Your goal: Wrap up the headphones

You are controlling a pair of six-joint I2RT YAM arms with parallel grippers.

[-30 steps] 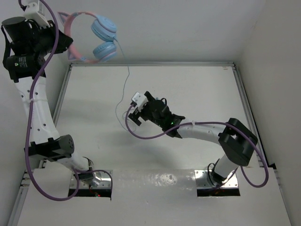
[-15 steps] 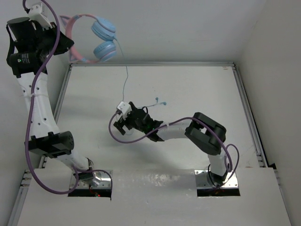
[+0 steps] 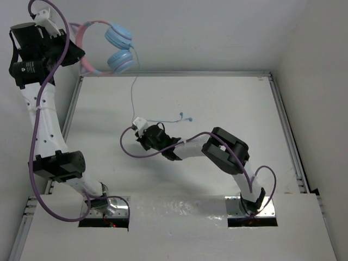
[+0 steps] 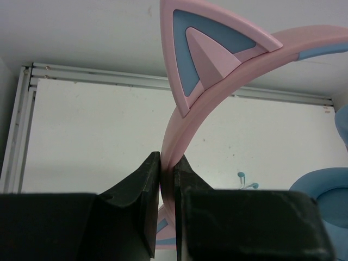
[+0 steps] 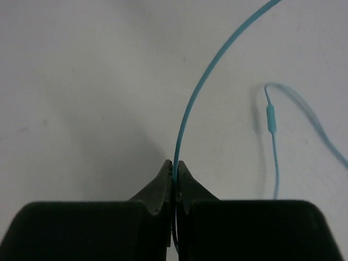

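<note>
The headphones (image 3: 117,48) are up in the air at the far left corner, clear of the table (image 3: 234,103). The left pincer (image 4: 167,162) has them by the pink headband (image 4: 217,65), its jaws nearly closed and clamped on either side of the band just below a cat-ear point. Solid grip, by the look of it.

To the right of that grip hang the two blue ear cups (image 3: 120,58), one above the other in the overhead view. From there the thin cable (image 3: 132,98) drops to the table and runs toward the middle. And there's the right pincer (image 5: 173,166), low over the table, jaws pressed together with the cable pinched at the very tips. The wrist view shows the line arcing up and away from them. Further right, the loose tail lies on the table and finishes in two small blue earbuds, near the pincer but free.

No turn of cable shows around the band or the cups, so I'd call this the set-up for wrapping: one arm holds the body, the other has the line. The next move calls for the right arm to carry the cable up and around the headphones. Tension should be light, so the band isn't tugged out of the left grip and the thin line doesn't slip from the tips.
</note>
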